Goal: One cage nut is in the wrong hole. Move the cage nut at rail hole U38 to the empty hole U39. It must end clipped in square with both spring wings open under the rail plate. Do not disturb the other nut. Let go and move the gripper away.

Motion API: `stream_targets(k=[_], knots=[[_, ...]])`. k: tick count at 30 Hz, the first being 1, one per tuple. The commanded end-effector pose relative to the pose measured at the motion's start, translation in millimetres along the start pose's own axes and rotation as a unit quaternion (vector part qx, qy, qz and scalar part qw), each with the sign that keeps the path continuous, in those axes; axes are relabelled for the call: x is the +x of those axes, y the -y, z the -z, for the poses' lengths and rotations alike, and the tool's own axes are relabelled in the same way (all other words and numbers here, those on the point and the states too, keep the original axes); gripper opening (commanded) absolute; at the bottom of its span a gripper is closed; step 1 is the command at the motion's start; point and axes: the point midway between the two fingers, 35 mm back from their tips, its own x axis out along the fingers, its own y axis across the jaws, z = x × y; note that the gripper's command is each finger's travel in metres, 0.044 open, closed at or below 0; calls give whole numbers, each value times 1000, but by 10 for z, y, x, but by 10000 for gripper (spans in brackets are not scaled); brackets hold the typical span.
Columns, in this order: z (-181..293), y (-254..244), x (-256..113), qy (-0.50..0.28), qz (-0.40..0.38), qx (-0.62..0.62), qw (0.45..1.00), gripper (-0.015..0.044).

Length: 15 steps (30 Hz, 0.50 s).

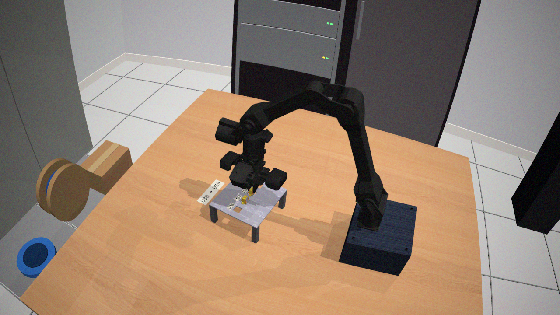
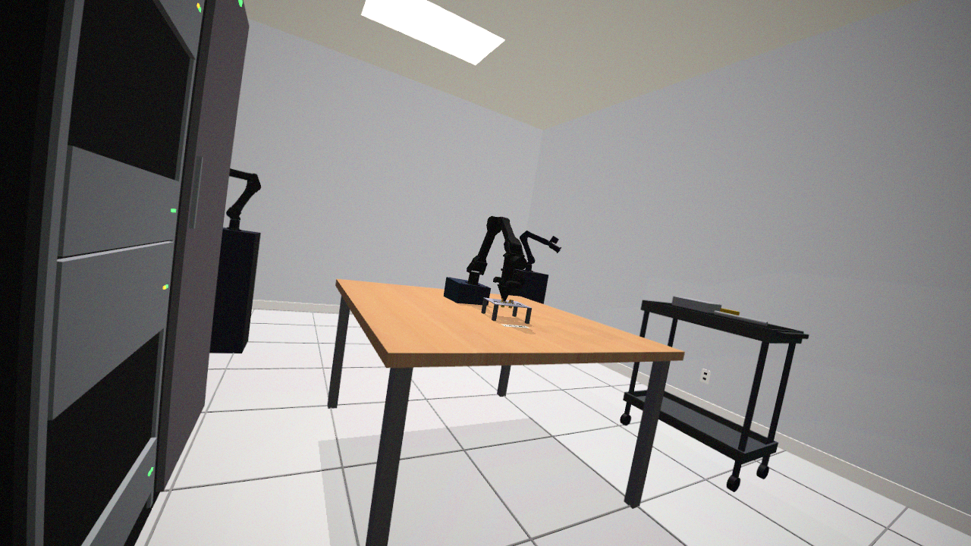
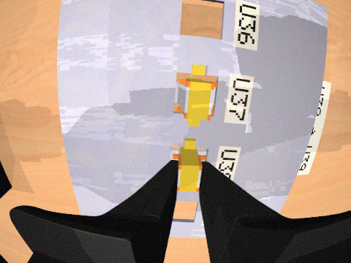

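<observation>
On the small stand (image 1: 260, 217) (image 2: 513, 303) (image 3: 121, 109), near the middle of the table (image 1: 156, 243) (image 2: 475, 329) (image 3: 25, 128), we see our gripper (image 1: 253, 189) (image 2: 504, 299) (image 3: 189, 168) down over the U38 nut (image 1: 250, 191) (image 3: 189, 175). Fingers nearly closed, pinching the nut left and right in the wrist view; nut sits at the U38 hole, just beside the other nut (image 1: 244, 199) (image 3: 199, 96) at U37. Empty hole U39 (image 3: 186, 210) is just nearer in that view, so the move isn't made yet.

Risks, our guess: spring wings may be squeezed too little, so they'd snag under the plate on lifting and the nut slips or tilts. Squeezed too hard or off-centre, it could twist and go into U39 crooked, one wing on top. A sideways swing while rising could knock the U37 nut. Letting go early would leave it unclipped.

Hard to see: wings under the plate are hidden; the fingers cover part of the U38 label (image 3: 229, 164) and nearly all of U39's. Nuts are too tiny in the exterior view; we can't tell whether ours has lifted at all.
</observation>
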Motion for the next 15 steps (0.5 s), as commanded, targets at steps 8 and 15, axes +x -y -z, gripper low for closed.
stream_targets(k=[8, 15], knots=[[0, 0, 0, 0, 0, 1, 1000, 35], [6, -11, -2, 0, -1, 13, 1000, 35]])
